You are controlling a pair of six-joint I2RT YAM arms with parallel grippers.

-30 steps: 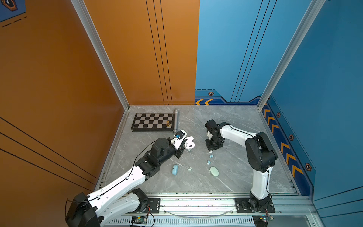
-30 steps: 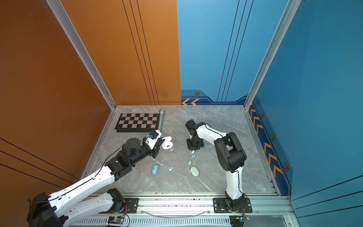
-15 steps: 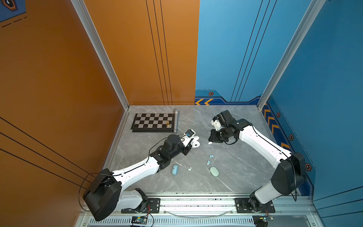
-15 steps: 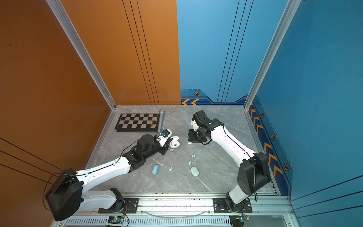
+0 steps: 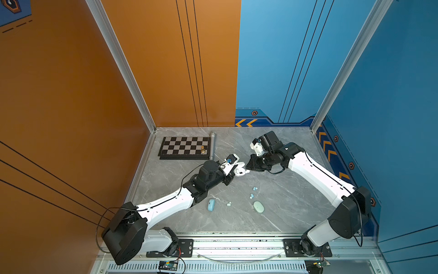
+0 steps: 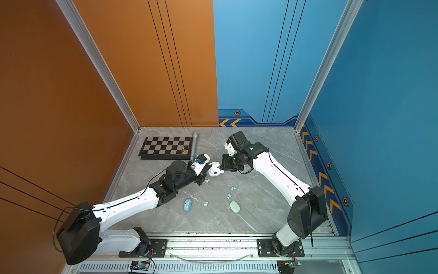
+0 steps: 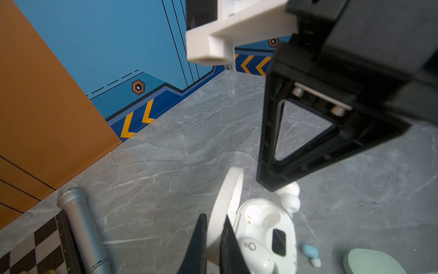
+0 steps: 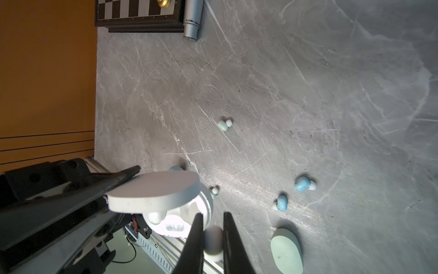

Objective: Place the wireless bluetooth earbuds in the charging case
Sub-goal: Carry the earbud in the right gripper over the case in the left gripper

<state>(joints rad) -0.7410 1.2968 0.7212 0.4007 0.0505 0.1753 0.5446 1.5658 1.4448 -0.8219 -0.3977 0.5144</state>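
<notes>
Though unclear from above, right jaws clamp a white earbud [image 8: 213,239], left jaws the case lid [image 7: 227,201].

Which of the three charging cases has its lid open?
The white case: its lid stands raised, pinched in the left gripper. The blue case and the mint case lie shut.

The left arm [image 5: 166,206] and right arm [image 5: 315,175] wear glossy white shells between bulky black joint housings, each on a bolted black base plate [image 5: 183,245]. Thin black cables [image 5: 97,227] loop at both elbows. White printed mounts [image 5: 257,148] sit at the wrists. The right gripper [image 8: 213,237] is black; its fingers [image 7: 266,142] are open triangular frames fixed with two silver screws [image 7: 297,91].
</notes>
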